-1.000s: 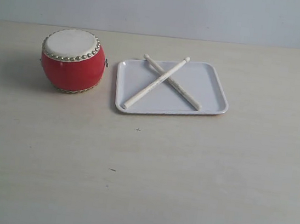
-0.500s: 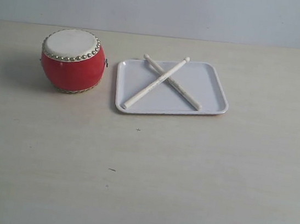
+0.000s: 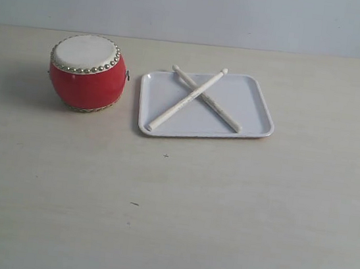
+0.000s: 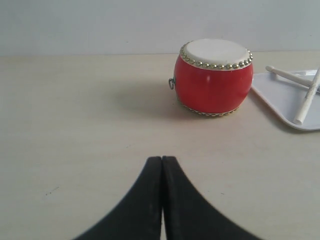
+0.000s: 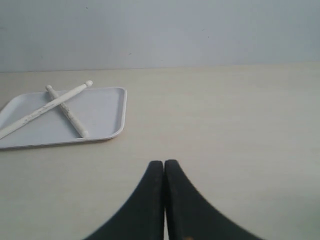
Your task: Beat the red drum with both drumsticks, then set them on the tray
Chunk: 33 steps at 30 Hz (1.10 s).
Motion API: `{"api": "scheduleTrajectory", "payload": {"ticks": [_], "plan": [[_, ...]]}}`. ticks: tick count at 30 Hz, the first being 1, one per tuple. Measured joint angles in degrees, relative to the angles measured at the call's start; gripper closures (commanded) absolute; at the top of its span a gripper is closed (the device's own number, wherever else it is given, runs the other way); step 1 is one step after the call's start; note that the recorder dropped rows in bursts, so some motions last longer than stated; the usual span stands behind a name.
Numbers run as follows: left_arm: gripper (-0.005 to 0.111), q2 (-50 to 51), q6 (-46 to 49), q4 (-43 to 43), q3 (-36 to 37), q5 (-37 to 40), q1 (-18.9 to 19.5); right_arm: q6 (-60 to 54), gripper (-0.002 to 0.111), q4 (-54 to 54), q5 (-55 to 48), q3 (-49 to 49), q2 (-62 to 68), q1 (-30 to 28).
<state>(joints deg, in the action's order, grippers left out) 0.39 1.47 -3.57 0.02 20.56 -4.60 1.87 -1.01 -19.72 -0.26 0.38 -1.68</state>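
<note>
In your exterior view, the small barrel-shaped red drum with a cream skin top and gold studs stands upright on the pale wooden counter, towards the left. The flat white rectangular plastic tray lies just beside it on the right, with a narrow gap between them. The two slim pale wooden drumsticks lie inside the tray, crossed in an X. The one on top has its rounded tip at the tray's far rim.

You see the jaws only from the wrist cameras. In the left wrist view, the black left jaws are pressed tight together with nothing between them, above bare counter. The drum stands well ahead of them, and this view brings out a small metal ring on its side. Only a corner of the tray and the ends of the sticks show at the picture's edge.

In the right wrist view, the right jaws are likewise clenched and empty over bare counter. Here you get most of the tray and both crossed sticks, well apart from the jaws, but the drum falls outside the picture.
</note>
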Motion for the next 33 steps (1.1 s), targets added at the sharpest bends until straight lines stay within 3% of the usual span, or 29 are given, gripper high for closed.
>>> {"api": "scheduleTrajectory", "payload": {"ticks": [33], "plan": [[0.107,0.0,0.0,0.0,0.0,0.0,0.0,0.0,0.108,0.2,0.0,0.0,0.0,1.7]]}}
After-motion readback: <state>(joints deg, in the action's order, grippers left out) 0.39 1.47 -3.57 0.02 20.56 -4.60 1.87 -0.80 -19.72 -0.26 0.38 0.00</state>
